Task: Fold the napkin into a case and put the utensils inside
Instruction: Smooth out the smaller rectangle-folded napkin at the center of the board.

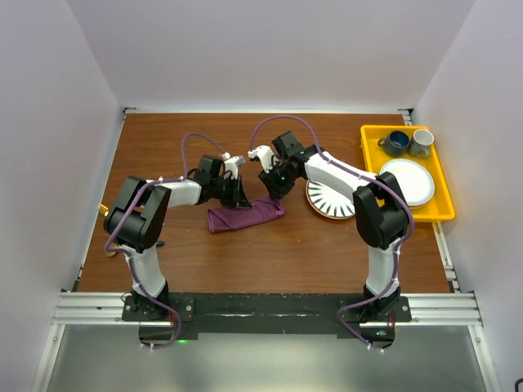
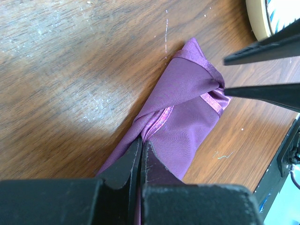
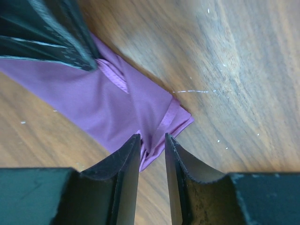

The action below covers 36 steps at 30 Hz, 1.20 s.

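Brown wooden table — purple napkin at centre, striped plate just beside, yellow tray far right.

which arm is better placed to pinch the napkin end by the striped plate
Right. The right gripper has open jaws straddling that end of the napkin; the left gripper is shut on the middle.
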Each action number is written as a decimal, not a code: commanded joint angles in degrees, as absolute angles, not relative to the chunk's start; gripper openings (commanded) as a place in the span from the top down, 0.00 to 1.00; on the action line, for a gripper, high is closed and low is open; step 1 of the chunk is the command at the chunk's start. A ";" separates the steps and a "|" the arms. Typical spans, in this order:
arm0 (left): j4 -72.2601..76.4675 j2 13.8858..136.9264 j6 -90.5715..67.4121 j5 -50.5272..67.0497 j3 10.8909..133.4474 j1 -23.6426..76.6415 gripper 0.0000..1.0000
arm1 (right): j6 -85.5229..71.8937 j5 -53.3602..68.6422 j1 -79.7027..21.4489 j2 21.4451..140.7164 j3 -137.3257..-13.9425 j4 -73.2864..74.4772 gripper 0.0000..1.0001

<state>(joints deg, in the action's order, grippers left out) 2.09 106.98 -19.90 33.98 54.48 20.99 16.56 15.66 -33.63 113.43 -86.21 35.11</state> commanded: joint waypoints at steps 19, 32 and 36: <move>-1.24 110.04 -20.56 31.81 52.56 20.30 1.00 | 6.25 17.40 -33.93 117.42 -82.00 30.76 0.69; 16.71 93.27 -23.66 41.74 46.66 15.21 0.53 | 5.89 17.05 -33.66 119.00 -80.51 30.24 0.71; 6.64 91.41 -5.26 45.43 51.84 13.27 0.46 | 6.50 16.79 -33.66 119.00 -80.68 30.06 0.70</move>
<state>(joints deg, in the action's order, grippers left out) 11.09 95.13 -22.22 40.12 46.41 15.03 6.02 18.81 -33.52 116.31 -82.15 29.74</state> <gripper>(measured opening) 0.516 0.295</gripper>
